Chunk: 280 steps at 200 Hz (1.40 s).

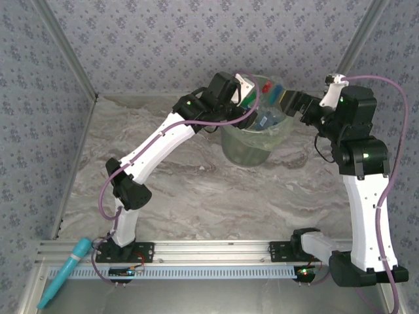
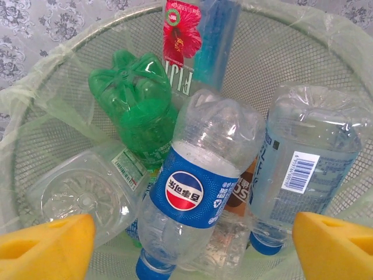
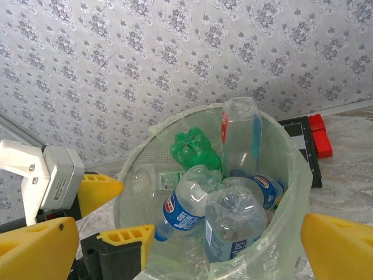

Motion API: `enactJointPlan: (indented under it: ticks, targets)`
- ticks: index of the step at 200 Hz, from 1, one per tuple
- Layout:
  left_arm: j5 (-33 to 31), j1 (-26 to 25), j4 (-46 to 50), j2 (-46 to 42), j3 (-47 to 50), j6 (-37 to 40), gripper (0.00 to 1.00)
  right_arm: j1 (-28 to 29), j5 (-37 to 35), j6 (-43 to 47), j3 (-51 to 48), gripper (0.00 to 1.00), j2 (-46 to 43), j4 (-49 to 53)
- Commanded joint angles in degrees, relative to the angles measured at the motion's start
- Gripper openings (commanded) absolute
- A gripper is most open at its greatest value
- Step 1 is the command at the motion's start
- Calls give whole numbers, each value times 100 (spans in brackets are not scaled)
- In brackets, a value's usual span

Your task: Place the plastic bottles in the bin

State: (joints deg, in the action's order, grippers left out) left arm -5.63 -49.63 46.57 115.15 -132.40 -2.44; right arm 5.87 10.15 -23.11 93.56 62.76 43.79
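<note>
The bin stands at the back middle of the table, lined with a pale green bag. Several plastic bottles lie inside it: a clear one with a blue Pepsi label, a green one, a clear one with a barcode, and a tall one with a red flower label. My left gripper hangs open over the bin's left rim, nothing between its yellow fingers. My right gripper is open beside the bin's right rim. It looks down onto the same bottles.
A teal pen-like object lies at the near left corner by the rail. A small black rack with a red part lies to the right of the bin. Wallpapered walls close in the table at the back and the sides.
</note>
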Motion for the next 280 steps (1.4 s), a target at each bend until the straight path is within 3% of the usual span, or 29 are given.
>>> enactJointPlan:
  ticks: [1,39,69,135,165,209,241,280]
  targets:
    - [-121,21,-54,-246,-207,-113,99,-42,132,-44,-4,100,43,-161]
    - [-300,171,-154,-497,-103,-462,100,-35,142,-29,-77,100,83,-183]
    - [-816,359,-435,-1056,522,-708,100,-51,22,-34,-320,100,-11,-258]
    - [-1732,1400,-2403,-3742,4752,-1821,100,-85,-994,115,-1987,100,-1008,-518]
    - [-2206,1846,-2217,-4717,5978,-1873,100,-121,-1498,153,-3030,100,-1595,-651]
    - [-2709,2571,-2036,-5934,7781,-1977,100,-130,-3086,202,-4415,100,-2124,-907]
    - [-2716,3259,-2396,-6381,8884,-2091,100,-130,-3719,523,-5621,100,-2180,-2080]
    - [-2848,3650,-3645,-6011,9865,-1662,100,-121,-4141,844,-6815,99,-1426,-4272]
